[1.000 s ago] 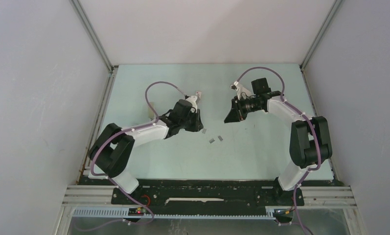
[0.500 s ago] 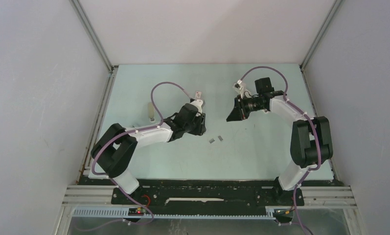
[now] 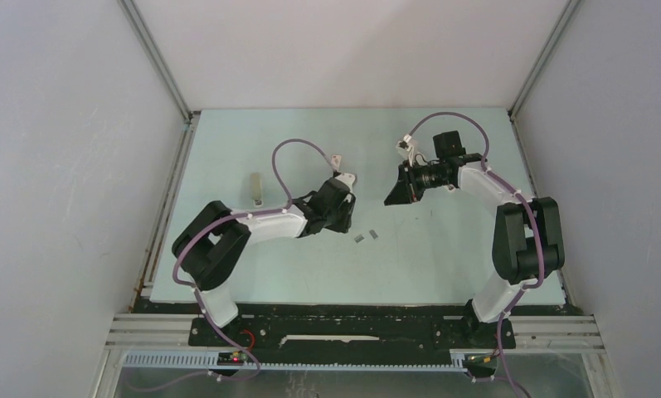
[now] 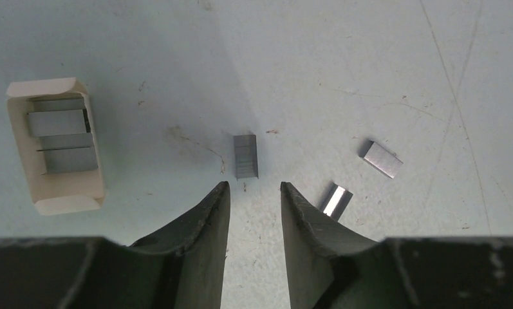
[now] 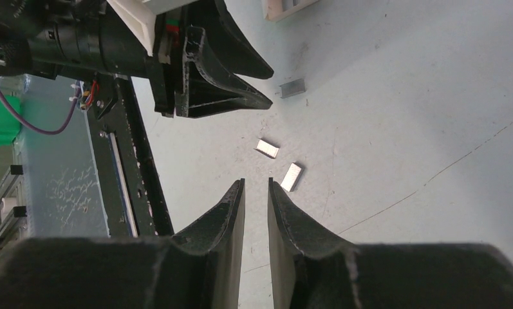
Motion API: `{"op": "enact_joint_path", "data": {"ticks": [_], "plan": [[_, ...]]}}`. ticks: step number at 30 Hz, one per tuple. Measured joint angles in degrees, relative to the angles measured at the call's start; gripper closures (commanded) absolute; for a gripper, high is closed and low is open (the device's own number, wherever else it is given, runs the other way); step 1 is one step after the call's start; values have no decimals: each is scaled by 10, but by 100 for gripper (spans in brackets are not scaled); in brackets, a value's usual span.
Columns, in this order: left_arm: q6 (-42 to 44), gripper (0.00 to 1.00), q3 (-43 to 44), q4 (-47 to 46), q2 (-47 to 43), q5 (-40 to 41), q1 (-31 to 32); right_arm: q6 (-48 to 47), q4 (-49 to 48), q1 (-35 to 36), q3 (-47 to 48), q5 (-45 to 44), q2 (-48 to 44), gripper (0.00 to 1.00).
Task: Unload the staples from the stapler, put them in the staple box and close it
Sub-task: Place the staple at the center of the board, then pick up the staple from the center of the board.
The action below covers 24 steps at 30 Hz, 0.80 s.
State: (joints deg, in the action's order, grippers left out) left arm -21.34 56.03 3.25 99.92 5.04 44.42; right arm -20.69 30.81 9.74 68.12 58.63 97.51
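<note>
On the counter [image 4: 369, 64], the left gripper [image 4: 254, 185] has come down toward the staples [image 4: 246, 156], jaws now parted and empty; the right gripper [image 5: 255, 181] hangs narrowly apart, empty; with three strips lying loose, unloading looks nearly done.

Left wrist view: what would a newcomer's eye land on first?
Loose staples on the pale table: one short silvery strip lies just ahead of the open, empty left gripper, and two more lie further toward the picture's right. Near the picture's left edge sits a small white box, open on top, with grey strips inside.
</note>
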Motion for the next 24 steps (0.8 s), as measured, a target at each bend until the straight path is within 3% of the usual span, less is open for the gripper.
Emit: {"op": "enact_joint_path", "data": {"ticks": [24], "plan": [[4, 69, 82, 77, 71, 41, 13, 0, -2, -4, 0, 4, 0, 73]]}}
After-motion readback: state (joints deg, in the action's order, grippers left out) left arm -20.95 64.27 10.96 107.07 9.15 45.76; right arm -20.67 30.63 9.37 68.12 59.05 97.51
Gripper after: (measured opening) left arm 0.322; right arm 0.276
